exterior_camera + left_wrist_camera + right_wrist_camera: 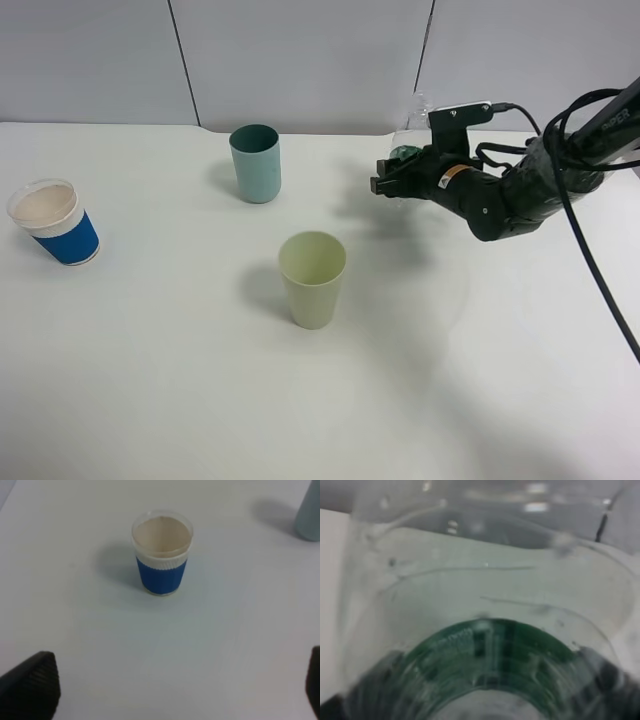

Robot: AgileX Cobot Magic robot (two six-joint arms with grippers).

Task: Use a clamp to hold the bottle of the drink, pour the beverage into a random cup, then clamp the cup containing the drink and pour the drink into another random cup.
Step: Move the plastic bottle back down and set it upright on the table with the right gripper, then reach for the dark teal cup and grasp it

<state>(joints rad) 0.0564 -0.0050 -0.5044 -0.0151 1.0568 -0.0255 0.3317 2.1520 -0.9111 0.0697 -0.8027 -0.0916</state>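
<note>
A pale yellow-green tumbler (312, 278) is standing upright at the middle of the white table (150, 400), nearest the high camera and touched by nothing. To its left and a little farther back, the blue-and-white cup (55, 222) is sitting alone. The left gripper (172, 687) is hanging short of it with its jaws spread wide and nothing between them. Behind the yellow-green tumbler and slightly left, the teal tumbler (255, 162) is standing free — whether any drink is lying inside it cannot be made out. Farther back, to the yellow-green tumbler's right and close to the wall (300, 60), the right gripper (384, 180) is reaching across the table with the bottle (408, 130) right at it. The bottle is filling the right wrist view, green label band included, yet the fingers are lost behind it — whether they are gripping it cannot be told, nor whether the bottle is resting on the table. By the look of it the bottle stage is the one in hand. The cup-to-cup pour is waiting, both cups standing apart and unheld.
</note>
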